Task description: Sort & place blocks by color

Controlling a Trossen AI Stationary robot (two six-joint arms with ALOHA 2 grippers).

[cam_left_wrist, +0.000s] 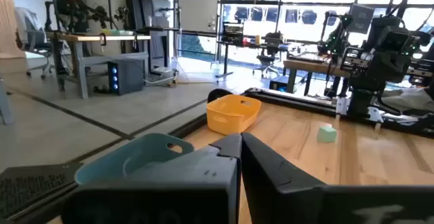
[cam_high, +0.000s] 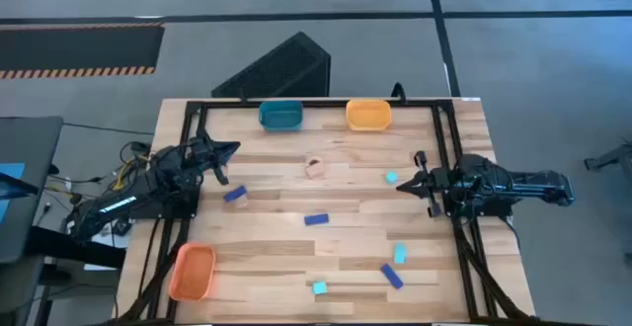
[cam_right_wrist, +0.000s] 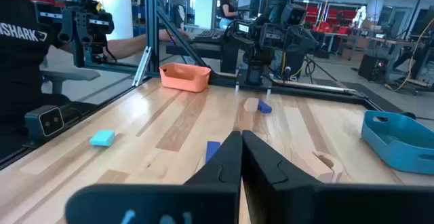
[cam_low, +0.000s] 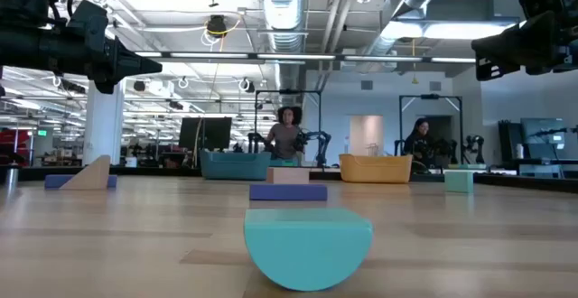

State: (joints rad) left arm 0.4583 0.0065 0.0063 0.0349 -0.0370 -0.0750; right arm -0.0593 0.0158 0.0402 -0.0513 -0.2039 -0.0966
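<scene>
Where the low view sits at table height, a cyan half-round block (cam_low: 308, 246) fills its foreground, flat side up; from above the same piece reads only as a small cyan square (cam_high: 320, 288) near the front edge. Behind it the low view stacks up a dark blue bar (cam_low: 288, 191) and a tan block (cam_low: 289, 175), their spacing impossible to judge there. The high view spreads them out: blue blocks at the centre (cam_high: 316, 219), left (cam_high: 235, 195) and front right (cam_high: 392, 278), cyan ones at right (cam_high: 399, 254) and near the right gripper (cam_high: 391, 178), and a tan piece (cam_high: 315, 167) toward the back.

The left gripper (cam_high: 230, 150) hovers over the table's left side, the right gripper (cam_high: 403, 185) over its right — each wrist view shows its fingers (cam_left_wrist: 224, 157) (cam_right_wrist: 234, 157) pressed together, holding nothing.

Three trays show from above: an orange one (cam_high: 193, 271) at the front left corner, a teal one (cam_high: 280, 117) and a second orange one (cam_high: 368, 115) along the back rail. All three look bare inside. The left wrist view cuts the teal tray (cam_left_wrist: 132, 157) off behind the gripper. People in the room beyond are small and indistinct.
</scene>
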